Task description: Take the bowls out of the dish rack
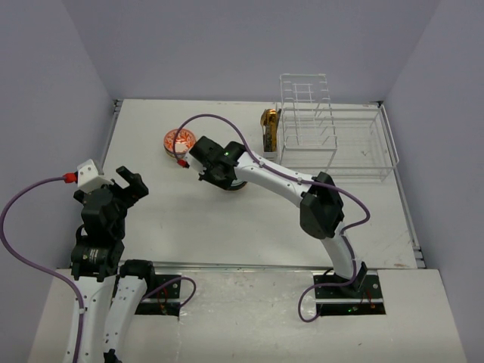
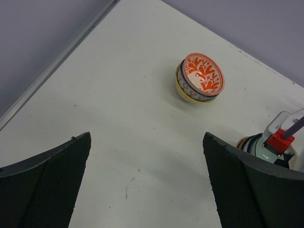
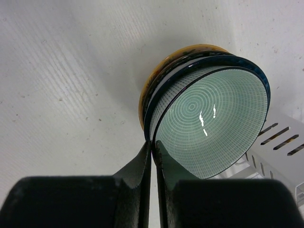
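A pale teal bowl with a dark rim tops a stack of bowls at the table's middle, over a yellowish-brown one. My right gripper is shut on the teal bowl's near rim, one finger inside and one outside. In the top view the right gripper covers most of that stack. An orange-red patterned bowl sits on a yellow one to the stack's far left. The white wire dish rack stands at the back right. My left gripper hovers open over bare table at the near left.
A gold-brown cylinder stands against the rack's left side. The right arm stretches across the table's middle, with its purple cable looping above. Walls close the table at the back and both sides.
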Robot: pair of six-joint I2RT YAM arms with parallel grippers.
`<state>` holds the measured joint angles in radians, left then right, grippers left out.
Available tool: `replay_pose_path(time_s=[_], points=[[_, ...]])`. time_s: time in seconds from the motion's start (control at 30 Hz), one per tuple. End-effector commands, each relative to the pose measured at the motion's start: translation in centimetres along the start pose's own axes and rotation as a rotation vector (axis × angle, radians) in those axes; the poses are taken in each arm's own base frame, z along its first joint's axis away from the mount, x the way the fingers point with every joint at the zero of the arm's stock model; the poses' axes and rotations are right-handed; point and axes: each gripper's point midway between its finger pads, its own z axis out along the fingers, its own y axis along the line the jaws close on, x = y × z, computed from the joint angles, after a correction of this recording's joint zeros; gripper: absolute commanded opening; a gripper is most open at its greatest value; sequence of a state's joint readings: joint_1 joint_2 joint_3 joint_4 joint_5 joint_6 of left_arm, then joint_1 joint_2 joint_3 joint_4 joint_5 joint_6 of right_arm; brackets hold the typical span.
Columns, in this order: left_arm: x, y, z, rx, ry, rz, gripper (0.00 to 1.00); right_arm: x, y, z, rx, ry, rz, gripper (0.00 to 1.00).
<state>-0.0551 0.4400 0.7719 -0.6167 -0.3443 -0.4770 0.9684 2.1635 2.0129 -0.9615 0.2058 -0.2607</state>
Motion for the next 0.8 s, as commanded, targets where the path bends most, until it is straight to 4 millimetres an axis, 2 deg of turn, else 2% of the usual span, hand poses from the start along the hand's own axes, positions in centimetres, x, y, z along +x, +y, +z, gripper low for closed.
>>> replay_pose_path(time_s=[0.0, 0.3, 0.43, 0.47, 0.53, 0.57, 0.63, 0.67, 0.7, 0.73, 0.77], points=[[-0.5, -0.4, 0.1, 0.022, -0.025, 0.007, 1.0, -0.6, 0.0, -0.5, -0.008, -0.033, 0.028, 0.05], [-0.5, -0.4, 0.1, 0.022, -0.025, 0.007, 1.0, -0.3, 0.3, 0.4, -0.015, -0.017, 0.03, 0.05], [-0.5, -0.5, 0.1, 0.023, -0.024, 0.007, 1.0, -1.1, -0.5, -1.4, 0.003, -0.056, 0.046, 0.19], [-0.5, -0.5, 0.1, 0.022, -0.025, 0.007, 1.0, -1.3, -0.7, -1.9, 0.013, -0.067, 0.048, 0.3], [-0.5, -0.5, 0.2, 0.021, -0.022, 0.008, 1.0, -1.7, -1.1, -3.0, 0.019, -0.093, 0.061, 0.31], [-0.5, -0.4, 0.2, 0.019, -0.023, 0.008, 1.0, -1.9, -1.4, -4.3, 0.026, -0.121, 0.071, 0.39], [-0.4, -0.4, 0.4, 0.014, -0.018, 0.012, 1.0, -2.6, -1.5, -5.7, 0.022, -0.181, 0.097, 0.45], [-0.4, -0.4, 0.4, 0.011, -0.016, 0.011, 1.0, -3.1, -2.1, -7.7, 0.033, -0.232, 0.113, 0.63], [-0.4, -0.3, 0.5, 0.006, -0.012, 0.015, 1.0, -2.6, -2.0, -8.0, 0.039, -0.237, 0.13, 0.78], [-0.5, -0.2, 0.5, -0.002, -0.013, 0.016, 1.0, -2.5, -2.4, -9.4, 0.052, -0.269, 0.148, 0.99], [-0.5, -0.2, 0.5, -0.007, -0.013, 0.017, 1.0, -2.3, -2.6, -10.1, 0.062, -0.278, 0.166, 0.99]])
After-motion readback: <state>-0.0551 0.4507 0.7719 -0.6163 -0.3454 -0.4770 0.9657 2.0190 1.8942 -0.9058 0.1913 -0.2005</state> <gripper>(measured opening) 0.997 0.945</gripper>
